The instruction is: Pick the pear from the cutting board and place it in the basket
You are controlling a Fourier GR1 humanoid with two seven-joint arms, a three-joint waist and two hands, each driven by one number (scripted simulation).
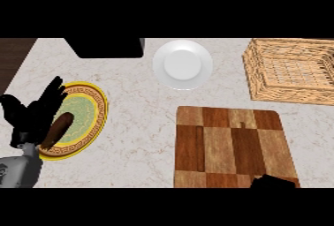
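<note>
The wooden checkered cutting board (228,150) lies at the lower right, and no pear shows on its visible surface. The woven basket (290,70) stands at the upper right, with nothing visible inside. Only a black part of my right hand (274,182) shows at the view's lower edge, over the board's near end. What it holds, if anything, is hidden. My left hand (36,112) rests open at the left edge, fingers up, over the rim of a yellow plate.
A yellow patterned plate (88,110) at the left carries a brown elongated item (58,129). A white plate (183,65) sits at the top centre. A black box-like object (108,46) stands at the back left. Bare marbled counter lies between plate and board.
</note>
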